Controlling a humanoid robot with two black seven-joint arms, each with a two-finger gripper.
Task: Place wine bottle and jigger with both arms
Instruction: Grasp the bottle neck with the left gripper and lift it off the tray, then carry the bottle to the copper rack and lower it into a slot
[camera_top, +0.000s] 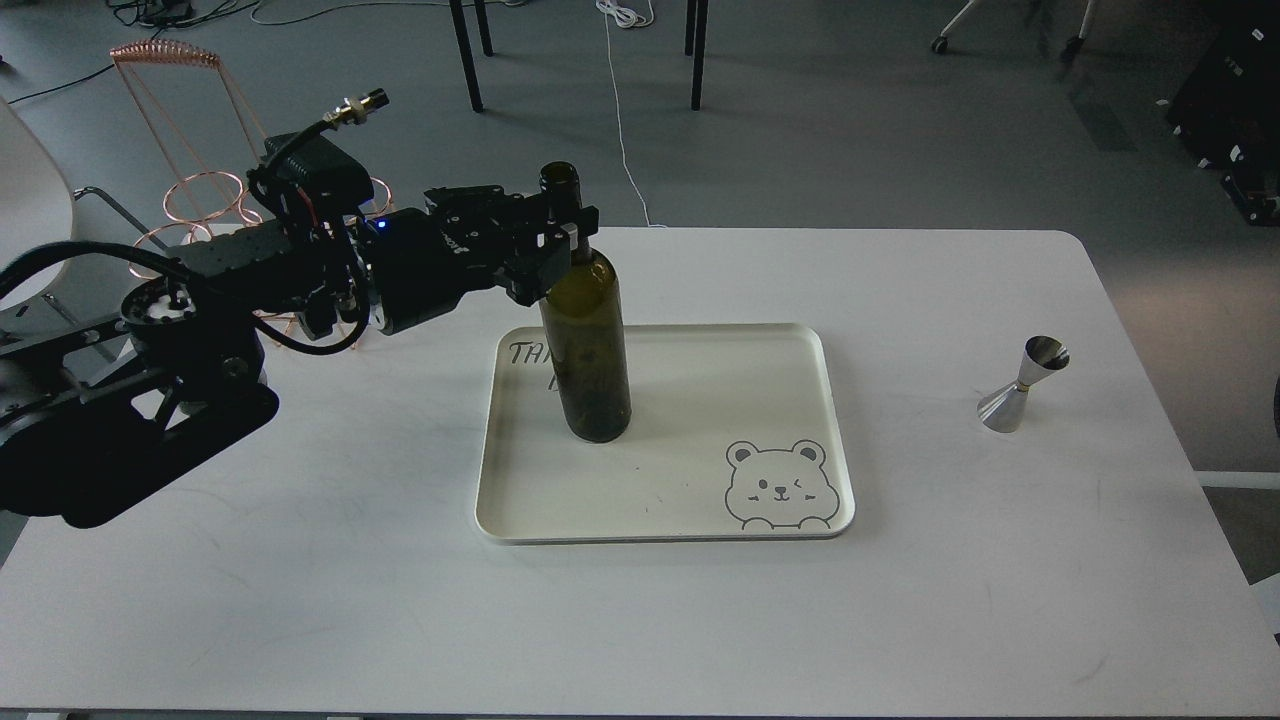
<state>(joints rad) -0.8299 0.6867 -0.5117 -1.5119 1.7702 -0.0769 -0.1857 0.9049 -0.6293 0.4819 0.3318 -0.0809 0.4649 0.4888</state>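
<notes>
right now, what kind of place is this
Probably a robotics lab or test room: loose cables trail over a grey floor, and a plain white table holds only a staged tray and props.

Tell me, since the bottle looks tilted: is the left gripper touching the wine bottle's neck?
Touching. The head view shows the left gripper with fingers closed on the neck of the wine bottle, no gap visible.
</notes>
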